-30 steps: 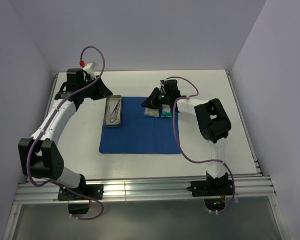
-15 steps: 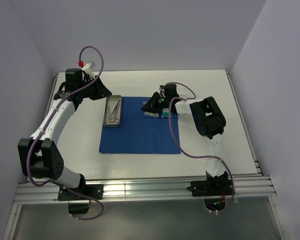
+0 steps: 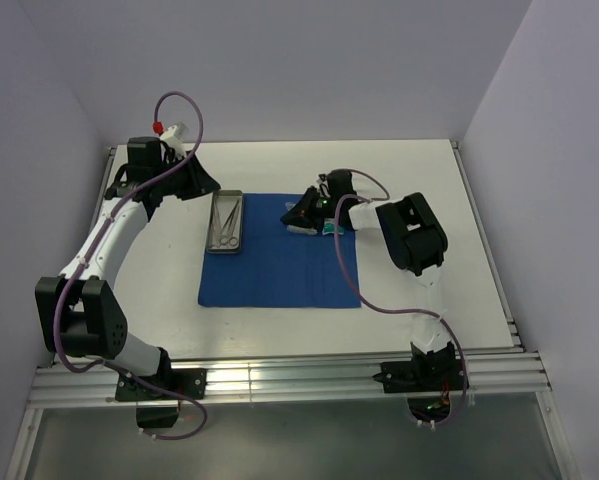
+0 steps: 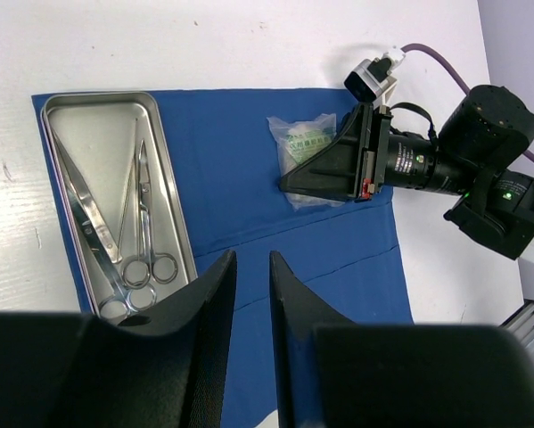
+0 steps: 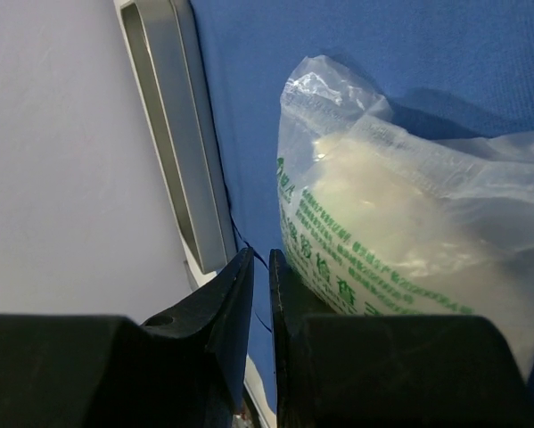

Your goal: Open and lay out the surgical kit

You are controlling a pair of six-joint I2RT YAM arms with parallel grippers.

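The royal-blue cloth (image 3: 279, 265) lies spread flat on the table. The steel tray (image 3: 226, 240) sits on its left edge and holds scissors (image 4: 144, 234) and tweezers (image 4: 78, 192). A whitish packet with green print (image 4: 304, 143) lies at the cloth's far right, and a green packet (image 3: 331, 230) is beside it. My right gripper (image 3: 301, 212) is low on the cloth at the whitish packet (image 5: 391, 223). Its jaws are shut and empty, with the packet against the outside of one finger. My left gripper (image 3: 194, 182) hovers left of the tray, jaws nearly together and empty (image 4: 251, 267).
The white table (image 3: 429, 190) extends around the cloth, with a raised rail along its edges. Purple walls close in on the left, back and right. The right arm's cable loops over the cloth's right edge (image 3: 351, 270).
My right gripper has dropped lower and shifted slightly left onto the whitish packet, with its arm folding in. The left arm has barely moved.
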